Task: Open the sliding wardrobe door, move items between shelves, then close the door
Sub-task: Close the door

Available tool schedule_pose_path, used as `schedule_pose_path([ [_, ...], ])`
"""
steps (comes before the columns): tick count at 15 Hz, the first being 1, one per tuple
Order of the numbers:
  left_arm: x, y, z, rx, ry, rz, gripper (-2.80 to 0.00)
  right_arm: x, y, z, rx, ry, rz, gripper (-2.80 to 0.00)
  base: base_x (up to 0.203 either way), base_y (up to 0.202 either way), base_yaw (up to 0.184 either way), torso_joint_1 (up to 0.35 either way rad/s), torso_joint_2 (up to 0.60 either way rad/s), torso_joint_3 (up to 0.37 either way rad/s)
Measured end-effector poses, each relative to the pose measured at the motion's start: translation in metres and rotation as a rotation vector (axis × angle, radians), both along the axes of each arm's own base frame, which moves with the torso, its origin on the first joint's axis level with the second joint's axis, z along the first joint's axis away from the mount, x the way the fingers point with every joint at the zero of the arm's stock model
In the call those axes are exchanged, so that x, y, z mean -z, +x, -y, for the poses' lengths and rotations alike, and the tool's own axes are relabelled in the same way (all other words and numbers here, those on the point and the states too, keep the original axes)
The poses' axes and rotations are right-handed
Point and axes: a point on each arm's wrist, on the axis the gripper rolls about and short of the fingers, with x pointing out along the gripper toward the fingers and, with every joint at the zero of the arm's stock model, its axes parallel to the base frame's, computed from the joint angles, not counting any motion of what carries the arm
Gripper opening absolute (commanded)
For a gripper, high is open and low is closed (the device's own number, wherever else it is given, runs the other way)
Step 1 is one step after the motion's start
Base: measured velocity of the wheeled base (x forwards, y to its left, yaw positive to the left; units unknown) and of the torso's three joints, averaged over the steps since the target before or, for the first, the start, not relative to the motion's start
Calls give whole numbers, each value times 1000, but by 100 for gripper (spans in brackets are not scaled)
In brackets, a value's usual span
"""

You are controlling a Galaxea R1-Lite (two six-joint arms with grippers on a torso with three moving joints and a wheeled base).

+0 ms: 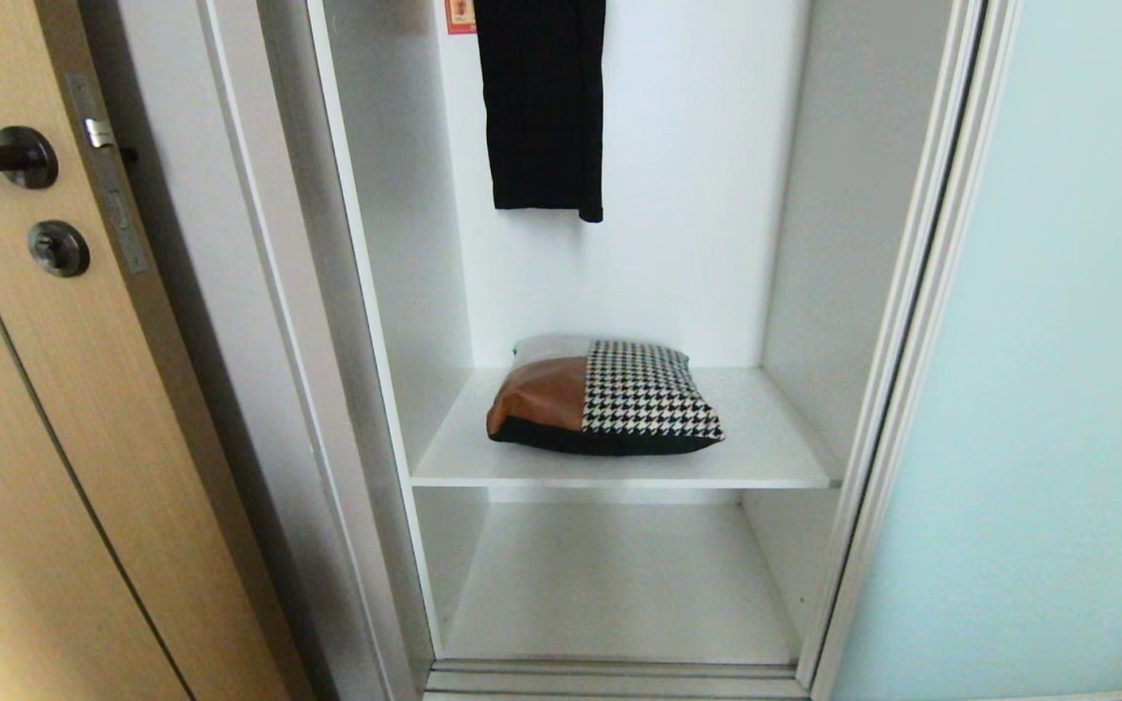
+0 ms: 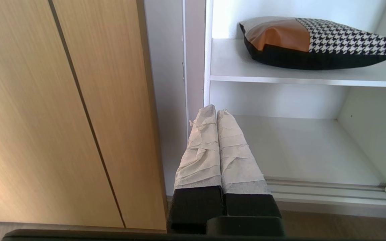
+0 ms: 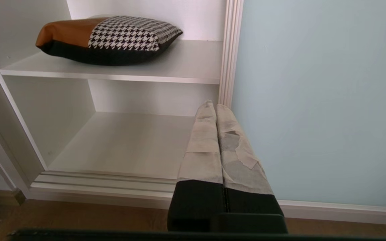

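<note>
The frosted pale blue-green sliding wardrobe door [image 1: 1058,389] [image 3: 320,100] stands slid to the right, leaving the wardrobe bay open. A tan leather and houndstooth cushion bag [image 1: 605,399] [image 2: 313,42] [image 3: 109,38] lies on the upper white shelf [image 1: 766,458] [image 2: 233,63] [image 3: 186,63]. The lower shelf [image 1: 619,584] [image 2: 307,150] [image 3: 126,144] holds nothing. My left gripper [image 2: 216,112] is shut, empty, low before the bay's left post. My right gripper [image 3: 212,106] is shut, empty, low before the glass door's edge. Neither arm shows in the head view.
A light wood door [image 1: 55,438] [image 2: 62,117] with a dark lever handle [image 1: 6,156] stands at the left. A black garment [image 1: 542,107] hangs at the back of the bay. The sliding track [image 1: 610,677] [image 3: 106,184] runs along the floor.
</note>
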Motion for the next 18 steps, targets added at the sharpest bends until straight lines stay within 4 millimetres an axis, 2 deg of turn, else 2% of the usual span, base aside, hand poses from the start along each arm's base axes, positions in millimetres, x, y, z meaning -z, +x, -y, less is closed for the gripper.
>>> schedule_pose_path([
  [18, 0, 0, 0, 0, 0, 0, -280, 0, 0, 0, 0, 0, 0, -280, 0, 0, 0, 0, 0, 0],
])
